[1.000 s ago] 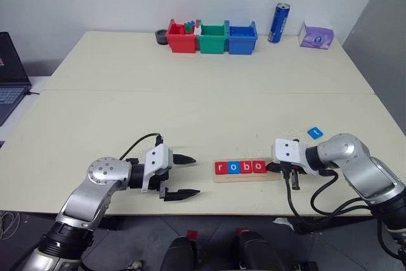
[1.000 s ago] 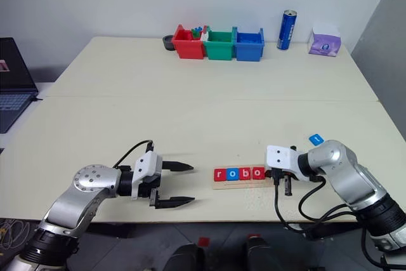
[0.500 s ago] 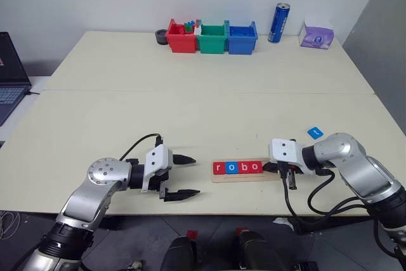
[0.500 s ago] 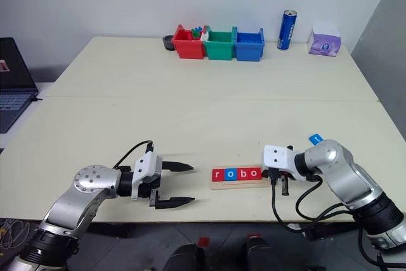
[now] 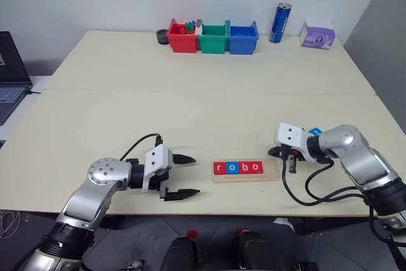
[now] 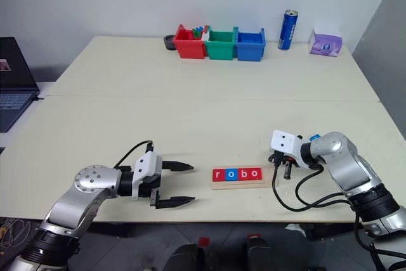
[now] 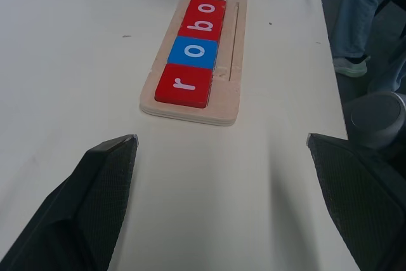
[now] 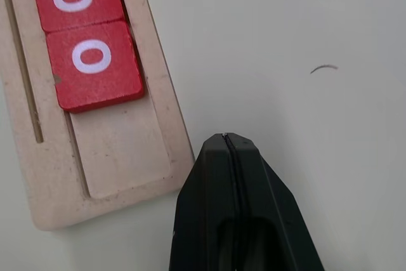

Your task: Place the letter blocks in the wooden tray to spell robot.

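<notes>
1. So far the wooden tray [image 5: 246, 171] lies near the front edge of the table [image 5: 190, 99], and four letter blocks [image 5: 238, 167] sit in its slot reading r, o, b, o: red, blue, red, red.
2. Just past the last red o, one bare recess remains at the tray's right end; it shows clearly in the right wrist view, close beside the closed fingertips.
3. By my reading, the step in hand is fetching the last tile. A small blue block [image 5: 315, 131] peeks out behind the right arm's wrist, beyond the tray. Its letter cannot be read.
4. The right gripper [image 8: 229, 147] is pinched fully shut with nothing between its fingers, its tip hovering just off the tray's right end.
5. The left gripper [image 5: 181, 175] stands wide open and empty, resting to the left of the tray and pointing towards it.
6. To do this well, the right jaws should open before descending, straddle the blue tile squarely across two opposite edges, and lift it level.
7. When seating it, lower it straight into the bare recess with the letter upright, taking care not to nudge the neighbouring o or shove the tray.
</notes>
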`<state>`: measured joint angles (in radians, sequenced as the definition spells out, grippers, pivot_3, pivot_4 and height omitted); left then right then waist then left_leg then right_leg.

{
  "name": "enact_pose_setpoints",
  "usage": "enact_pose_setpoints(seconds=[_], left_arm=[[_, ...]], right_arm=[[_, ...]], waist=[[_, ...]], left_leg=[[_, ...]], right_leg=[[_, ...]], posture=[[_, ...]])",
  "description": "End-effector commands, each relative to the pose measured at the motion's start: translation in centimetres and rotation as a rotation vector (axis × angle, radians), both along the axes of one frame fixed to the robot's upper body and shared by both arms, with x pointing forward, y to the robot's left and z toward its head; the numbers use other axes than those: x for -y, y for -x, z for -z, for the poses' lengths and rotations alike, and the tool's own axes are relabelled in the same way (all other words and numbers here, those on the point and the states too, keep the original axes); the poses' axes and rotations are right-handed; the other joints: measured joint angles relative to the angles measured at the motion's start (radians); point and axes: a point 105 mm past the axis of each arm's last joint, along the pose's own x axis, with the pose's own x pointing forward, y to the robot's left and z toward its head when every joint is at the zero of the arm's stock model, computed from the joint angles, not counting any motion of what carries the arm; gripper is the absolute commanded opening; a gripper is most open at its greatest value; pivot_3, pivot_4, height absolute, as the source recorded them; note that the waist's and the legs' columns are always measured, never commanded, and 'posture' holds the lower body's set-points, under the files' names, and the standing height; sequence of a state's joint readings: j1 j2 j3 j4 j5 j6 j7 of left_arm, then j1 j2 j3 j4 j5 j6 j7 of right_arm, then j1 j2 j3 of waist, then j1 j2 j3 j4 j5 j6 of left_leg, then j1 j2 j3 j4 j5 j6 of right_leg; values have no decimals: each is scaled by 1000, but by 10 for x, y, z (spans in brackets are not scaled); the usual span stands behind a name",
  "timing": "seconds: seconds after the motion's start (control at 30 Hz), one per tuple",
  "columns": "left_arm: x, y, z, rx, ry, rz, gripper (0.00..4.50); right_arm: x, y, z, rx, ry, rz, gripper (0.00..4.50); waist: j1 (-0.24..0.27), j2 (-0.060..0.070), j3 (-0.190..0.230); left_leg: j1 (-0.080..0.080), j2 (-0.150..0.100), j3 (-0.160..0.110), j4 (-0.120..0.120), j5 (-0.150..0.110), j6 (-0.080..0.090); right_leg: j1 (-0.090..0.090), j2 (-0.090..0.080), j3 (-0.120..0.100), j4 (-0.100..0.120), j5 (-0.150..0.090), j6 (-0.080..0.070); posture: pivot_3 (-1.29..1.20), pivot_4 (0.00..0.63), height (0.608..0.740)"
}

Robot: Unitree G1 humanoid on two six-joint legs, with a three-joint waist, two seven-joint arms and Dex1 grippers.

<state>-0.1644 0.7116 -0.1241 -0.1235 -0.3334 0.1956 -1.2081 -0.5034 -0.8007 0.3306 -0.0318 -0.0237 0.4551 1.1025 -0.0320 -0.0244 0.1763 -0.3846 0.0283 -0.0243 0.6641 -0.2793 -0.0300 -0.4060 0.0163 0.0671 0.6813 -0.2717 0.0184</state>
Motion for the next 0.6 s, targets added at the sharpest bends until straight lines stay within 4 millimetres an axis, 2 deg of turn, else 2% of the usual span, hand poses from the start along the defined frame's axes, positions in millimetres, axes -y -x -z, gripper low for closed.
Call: enact_pose_setpoints(seconds=[0.03, 0.37, 0.6], left_arm=[[6, -1, -11, 37, 12, 17, 4500], [11, -1, -18, 39, 15, 17, 4500], [15, -1, -22, 41, 16, 18, 4500]], right_arm=[[0, 1, -6, 25, 22, -37, 17], [-1, 14, -6, -16, 31, -88, 17], [2, 7, -9, 29, 42, -67, 17]], waist=[[0, 0, 0], [0, 0, 0], [0, 0, 0]], left_leg=[[0, 0, 0, 0, 0, 0], [0, 0, -1, 0, 0, 0], [0, 0, 0, 0, 0, 0]], right_leg=[[0, 0, 0, 0, 0, 0], [0, 0, 0, 0, 0, 0], [0, 0, 0, 0, 0, 0]], posture=[[0, 150, 740], [0, 150, 740], [0, 150, 740]])
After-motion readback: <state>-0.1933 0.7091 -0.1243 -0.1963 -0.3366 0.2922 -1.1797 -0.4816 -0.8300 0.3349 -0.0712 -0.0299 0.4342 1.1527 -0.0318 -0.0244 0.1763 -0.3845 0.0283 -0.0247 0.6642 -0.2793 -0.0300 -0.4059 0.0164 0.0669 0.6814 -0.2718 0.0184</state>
